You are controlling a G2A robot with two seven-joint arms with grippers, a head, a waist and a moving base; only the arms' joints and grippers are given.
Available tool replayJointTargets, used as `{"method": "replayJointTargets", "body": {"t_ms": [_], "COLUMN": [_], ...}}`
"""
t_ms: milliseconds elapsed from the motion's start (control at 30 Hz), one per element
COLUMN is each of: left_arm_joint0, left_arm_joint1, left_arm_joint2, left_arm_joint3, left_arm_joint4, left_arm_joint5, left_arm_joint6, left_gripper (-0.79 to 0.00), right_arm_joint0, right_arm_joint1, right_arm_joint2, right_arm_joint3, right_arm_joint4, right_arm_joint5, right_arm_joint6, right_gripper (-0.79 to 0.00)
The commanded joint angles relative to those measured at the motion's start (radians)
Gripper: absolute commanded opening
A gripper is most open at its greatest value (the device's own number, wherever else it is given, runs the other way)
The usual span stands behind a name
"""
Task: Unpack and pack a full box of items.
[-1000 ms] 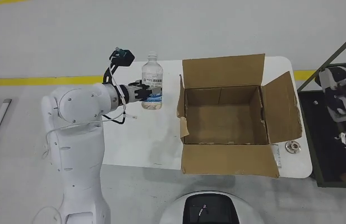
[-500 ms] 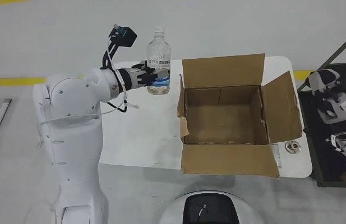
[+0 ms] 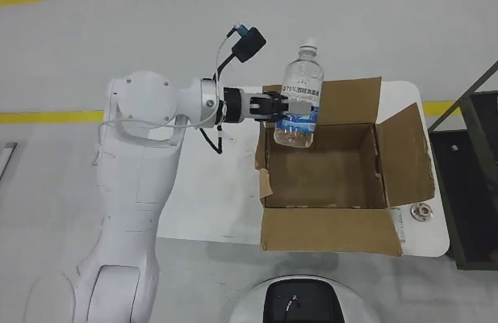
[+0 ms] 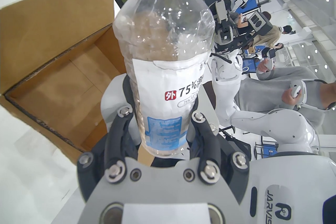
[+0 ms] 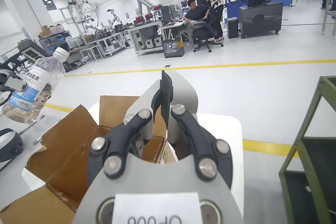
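I am reading the left gripper (image 3: 292, 114) as clamped narrow on the bottle (image 3: 302, 87), and its black fingers (image 4: 118, 130) are pressing on either side of the lower label band. In the left wrist view the gripper (image 4: 162, 118) is holding the bottle (image 4: 162, 38) around its label, leaving the white cap and clear shoulder free. The bottle is hanging in the air, nearly on its side, over the far left corner of the open cardboard box (image 3: 329, 230), and it is not touching the cardboard. In the right wrist view the bottle (image 5: 34, 86) is showing some clear liquid in its lower part. The box is sitting on the white table (image 3: 208, 194) with all four flaps folded outward. I am seeing the right gripper (image 5: 163, 93) with its pads pressed together, gripping nothing, off to the side of the box (image 5: 65, 156).
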Motion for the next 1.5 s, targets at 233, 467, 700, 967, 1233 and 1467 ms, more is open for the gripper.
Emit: {"method": "replayJointTargets", "body": {"t_ms": [233, 467, 700, 967, 1233, 1467], "left_arm_joint0": [0.000, -0.027, -0.142, -0.155, -0.155, -0.131], "left_arm_joint1": [0.000, -0.009, -0.058, -0.090, -0.090, -0.087], "left_arm_joint2": [0.000, 0.073, 0.249, 0.354, 0.354, 0.366], "left_arm_joint3": [0.000, -0.030, 0.044, 0.116, 0.116, 0.101], "left_arm_joint4": [0.003, -0.001, -0.062, -0.105, -0.105, -0.075], "left_arm_joint5": [0.000, 0.080, 0.216, 0.262, 0.262, 0.295], "left_arm_joint6": [0.000, 0.057, 0.094, 0.116, 0.116, 0.140], "left_gripper": [-0.785, -0.785, -0.785, -0.785, -0.785, -0.785], "right_arm_joint0": [-0.028, -0.026, -0.021, -0.021, -0.021, -0.022], "right_arm_joint1": [0.000, 0.002, 0.003, 0.003, 0.003, 0.004], "right_arm_joint2": [0.031, 0.034, 0.036, 0.036, 0.036, 0.044], "right_arm_joint3": [-0.004, 0.001, 0.001, 0.001, 0.001, 0.003], "right_arm_joint4": [0.026, 0.016, 0.007, 0.007, 0.007, -0.011], "right_arm_joint5": [0.000, 0.001, 0.007, 0.007, 0.007, 0.014], "right_arm_joint6": [-0.018, -0.026, -0.032, -0.032, -0.032, -0.037], "right_gripper": [-0.785, -0.785, -0.785, -0.785, -0.785, -0.785]}}
